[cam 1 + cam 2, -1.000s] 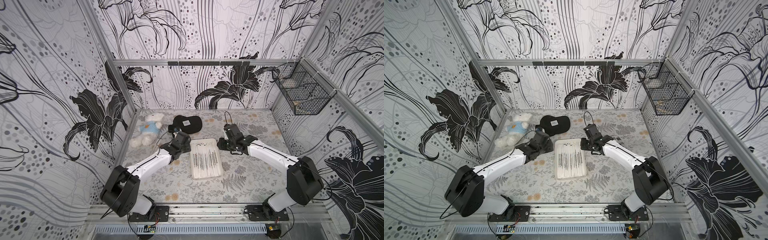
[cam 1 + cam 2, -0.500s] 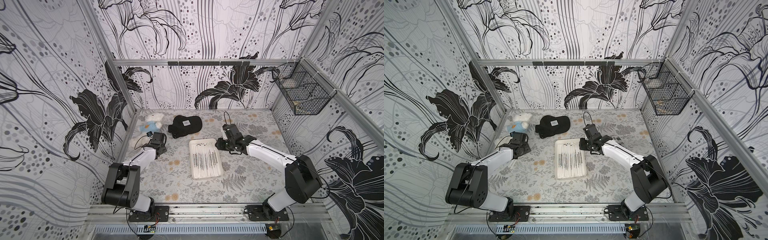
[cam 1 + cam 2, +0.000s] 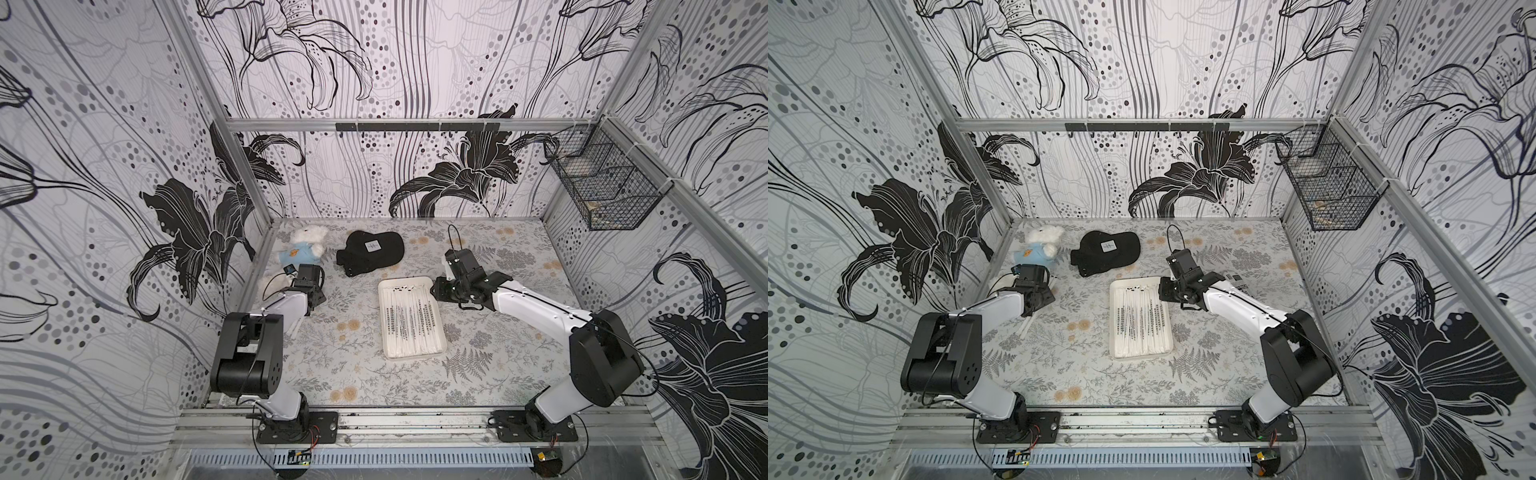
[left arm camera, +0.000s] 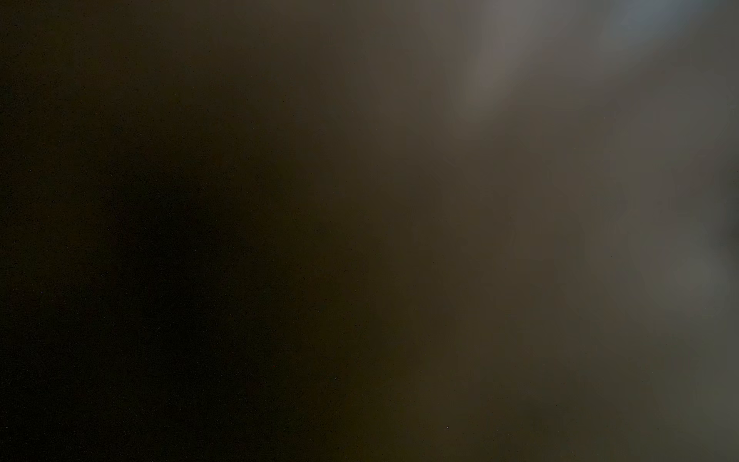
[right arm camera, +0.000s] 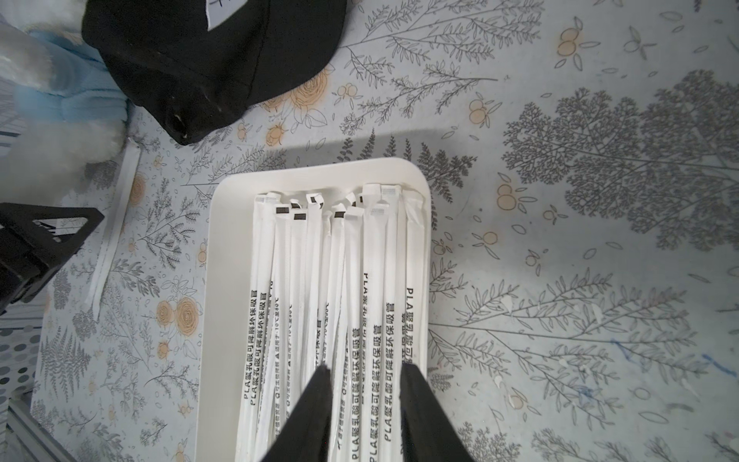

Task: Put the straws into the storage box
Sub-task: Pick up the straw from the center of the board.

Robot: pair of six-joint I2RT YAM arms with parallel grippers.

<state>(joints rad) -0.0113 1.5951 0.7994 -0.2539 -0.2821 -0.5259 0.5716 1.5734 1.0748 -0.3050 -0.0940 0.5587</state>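
The storage box (image 3: 384, 291) is a shallow white tray mid-table in both top views, and several white paper-wrapped straws (image 3: 409, 320) lie in it side by side. My right gripper (image 5: 366, 378) is open at the box's far right corner (image 3: 438, 291), its black fingers (image 5: 316, 400) apart over the printed straws (image 5: 376, 280). Loose straws (image 5: 114, 224) lie on the mat left of the box, partly under my left arm (image 3: 1025, 328). My left gripper (image 3: 314, 296) points down by the plush toy. Its wrist view is dark, so its jaws are hidden.
A black cap (image 3: 370, 253) lies behind the box and a white plush toy in blue (image 3: 305, 249) sits at the back left. A black wire basket (image 3: 602, 187) hangs on the right wall. A short white printed tube (image 3: 1236, 279) lies beside my right arm.
My left arm has swung away from the box's left edge to the far left by the plush toy. The right gripper has stayed at the box's far right corner.
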